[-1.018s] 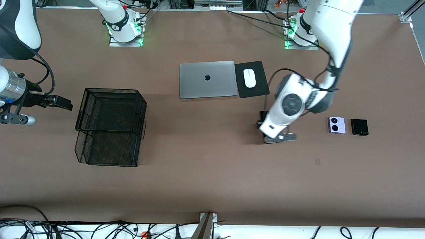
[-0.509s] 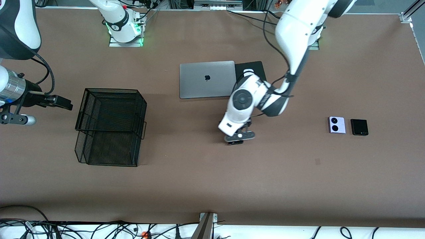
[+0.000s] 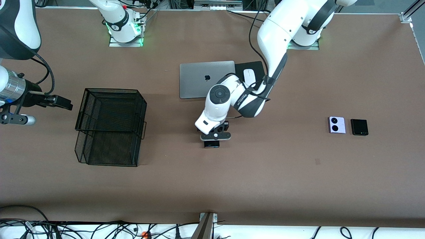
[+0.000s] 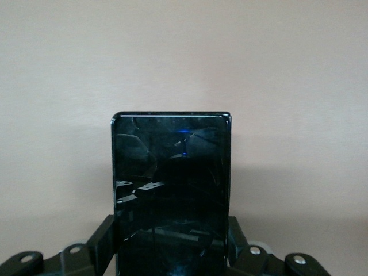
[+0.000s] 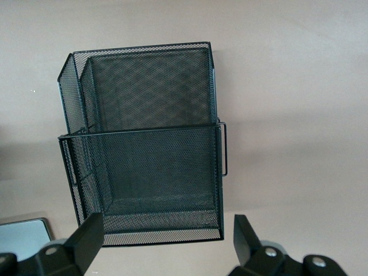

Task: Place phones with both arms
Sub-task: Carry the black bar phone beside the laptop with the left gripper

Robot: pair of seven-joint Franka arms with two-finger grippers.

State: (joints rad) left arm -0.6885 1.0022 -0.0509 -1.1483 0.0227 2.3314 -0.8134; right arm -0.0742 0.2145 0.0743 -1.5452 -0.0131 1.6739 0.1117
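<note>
The long black glossy slab phone (image 4: 171, 192) is clamped between the two black fingers (image 4: 103, 244) of the left gripper (image 3: 212, 139), which press on its long edges; in the front view only its lower end (image 3: 211, 144) shows beneath the gripper. The left gripper holds it over bare brown table (image 3: 212, 186), with the closed grey metal laptop (image 3: 199, 79) close by on the side toward the robot bases and partly covered by the left arm's wrist. Beside the laptop, toward the left arm's end of the table, a white oval mouse (image 3: 249, 77) lies on a black square mouse pad (image 3: 252, 66). Well apart from the left gripper, toward the left arm's end, the squarish lilac-white phone with two black circles (image 3: 336, 124) lies flat on the table, and the squarish black phone (image 3: 359, 127) lies just beside it, one step farther out toward that end; the two are not touching. Toward the right arm's end, a black wire-mesh basket with two compartments (image 3: 109, 126) stands well apart from the left gripper. The right arm waits at that end: the right gripper (image 3: 61, 102) hangs just beside the basket, its fingers (image 5: 86, 236) spread apart and holding nothing, the basket (image 5: 149, 144) showing between them in the right wrist view.
</note>
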